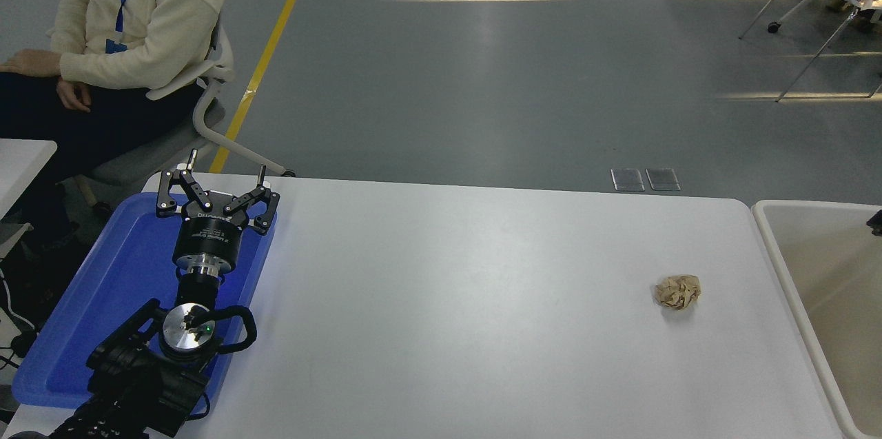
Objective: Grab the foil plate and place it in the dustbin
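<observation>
The foil plate is not in view anywhere on the table. The dustbin (772, 236), with an off-white rim and beige inner walls, stands at the table's right end and is cut off by the picture's edge. What shows of its inside is bare. A small dark part (875, 222) comes in at the right edge over the dustbin. It may belong to my right arm, but its gripper cannot be made out. My left gripper (227, 160) is parked at the lower left over a blue tray, open and empty.
A crumpled tan paper ball (678, 291) lies on the white table (448, 301) near the dustbin. The flat blue tray (103, 301) sits at the left end under the left arm. A person in a cream sweater (138, 12) sits on a chair at the far left.
</observation>
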`<state>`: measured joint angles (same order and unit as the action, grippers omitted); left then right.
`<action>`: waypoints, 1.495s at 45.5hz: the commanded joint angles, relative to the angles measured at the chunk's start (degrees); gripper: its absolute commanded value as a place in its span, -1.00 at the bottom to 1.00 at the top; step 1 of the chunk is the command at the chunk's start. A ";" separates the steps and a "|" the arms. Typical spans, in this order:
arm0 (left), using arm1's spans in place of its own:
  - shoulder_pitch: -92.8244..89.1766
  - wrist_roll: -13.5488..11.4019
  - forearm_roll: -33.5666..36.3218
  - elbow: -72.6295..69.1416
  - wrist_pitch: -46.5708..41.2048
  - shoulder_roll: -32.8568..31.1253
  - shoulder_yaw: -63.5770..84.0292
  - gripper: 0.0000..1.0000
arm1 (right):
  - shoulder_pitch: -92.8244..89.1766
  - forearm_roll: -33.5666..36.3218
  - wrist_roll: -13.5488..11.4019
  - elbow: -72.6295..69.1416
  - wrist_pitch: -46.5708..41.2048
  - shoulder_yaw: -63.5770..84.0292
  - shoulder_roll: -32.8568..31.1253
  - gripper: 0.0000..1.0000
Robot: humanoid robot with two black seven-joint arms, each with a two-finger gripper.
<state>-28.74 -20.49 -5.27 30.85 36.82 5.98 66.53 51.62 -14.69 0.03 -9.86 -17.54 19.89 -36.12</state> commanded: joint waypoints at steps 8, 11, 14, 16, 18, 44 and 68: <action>0.00 0.01 0.00 0.00 0.00 0.00 0.00 1.00 | 2.52 2.56 -1.53 -3.50 -0.21 -5.39 0.88 0.97; 0.00 0.01 0.00 0.00 0.00 0.00 0.00 1.00 | 4.01 1.69 -1.70 -6.83 -0.13 -5.39 0.35 0.97; 0.00 0.01 0.00 0.00 0.00 0.00 0.00 1.00 | 5.68 1.16 -2.40 -9.56 -0.04 -5.13 -0.44 0.97; 0.00 0.01 0.00 0.00 0.00 0.00 0.00 1.00 | 6.56 0.46 -2.93 -11.32 -0.04 -5.04 -1.14 0.97; 0.00 0.01 0.00 0.00 0.00 0.00 0.00 1.00 | 7.36 -0.42 -3.20 -13.34 0.05 -4.95 -1.76 0.97; 0.00 0.01 0.09 0.09 0.00 -0.09 0.00 1.00 | 19.74 -13.87 -3.37 -40.67 3.56 3.03 -10.55 0.98; 0.00 0.10 0.09 0.09 0.00 -0.09 0.00 1.00 | 44.61 -13.34 -3.20 -66.77 4.35 32.21 -7.13 0.99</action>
<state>-28.74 -20.40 -5.19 30.94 36.83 5.89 66.53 85.61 -27.91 -3.20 -65.02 -13.76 40.36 -45.68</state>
